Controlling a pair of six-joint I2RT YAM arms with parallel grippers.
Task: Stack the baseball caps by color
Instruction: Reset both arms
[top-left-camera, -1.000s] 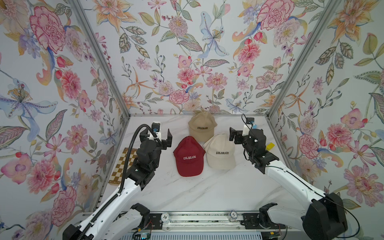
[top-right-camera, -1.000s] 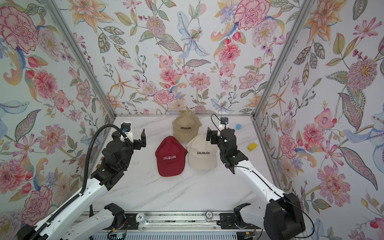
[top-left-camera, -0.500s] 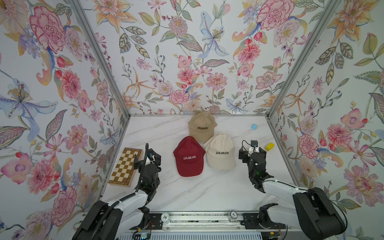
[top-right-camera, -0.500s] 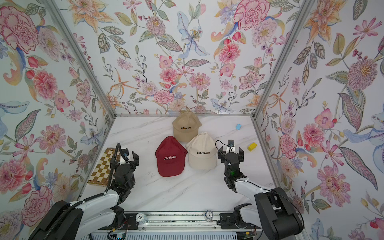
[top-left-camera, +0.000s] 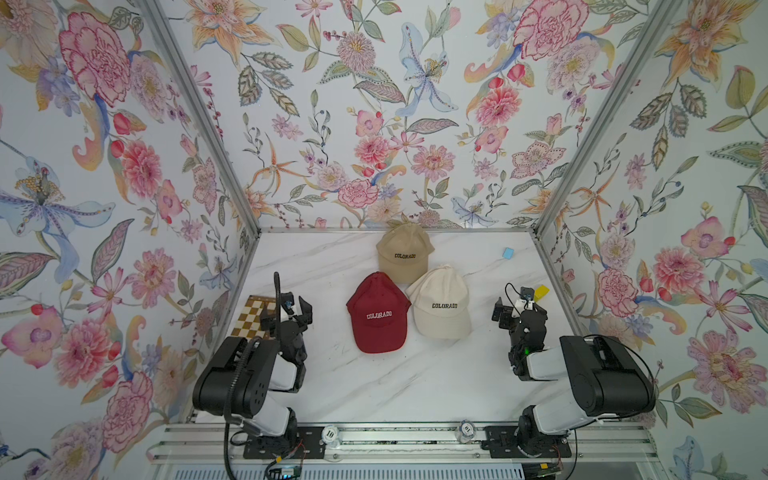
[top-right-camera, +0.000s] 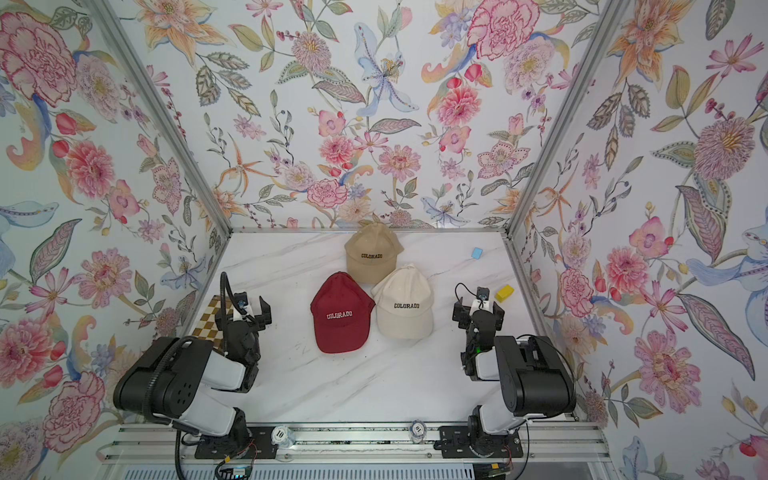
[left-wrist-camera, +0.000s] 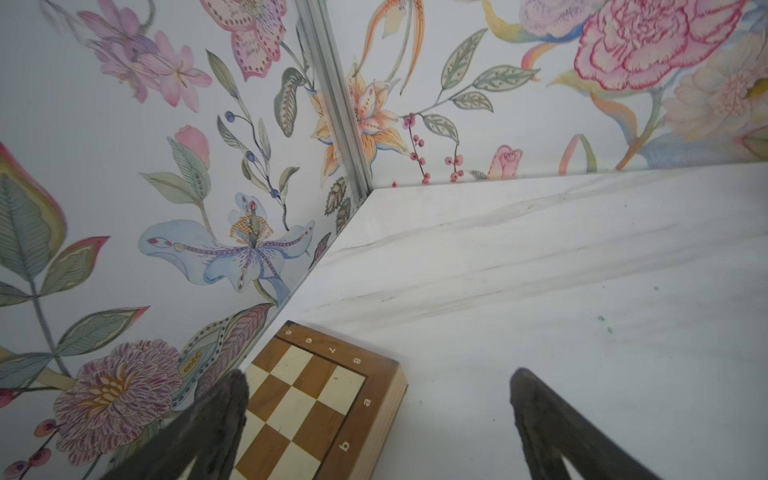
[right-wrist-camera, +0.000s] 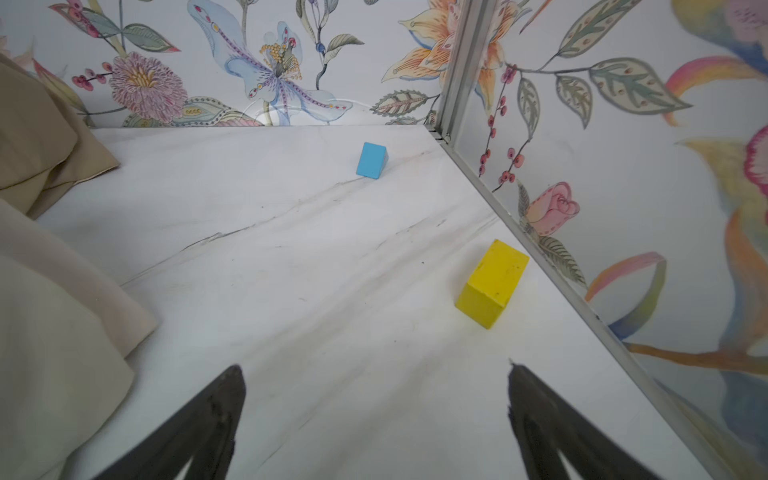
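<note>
Three walls (top-left-camera: 374, 104) papered with large pastel flowers, joined by aluminium posts (top-left-camera: 199, 116), enclose a white, grey-veined worktop (top-left-camera: 395, 382) with an aluminium rail (top-left-camera: 395, 440) along its near edge, all evenly lit.

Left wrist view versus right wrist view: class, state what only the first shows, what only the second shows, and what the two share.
Only the left wrist view: a checkered wooden board lying by the wall. Only the right wrist view: a blue block, a yellow block, and the edges of a tan cap and a cream cap. Shared: the white marble table, floral walls, a metal corner post, and dark jaws wide open on nothing, of the left gripper and the right gripper respectively.
</note>
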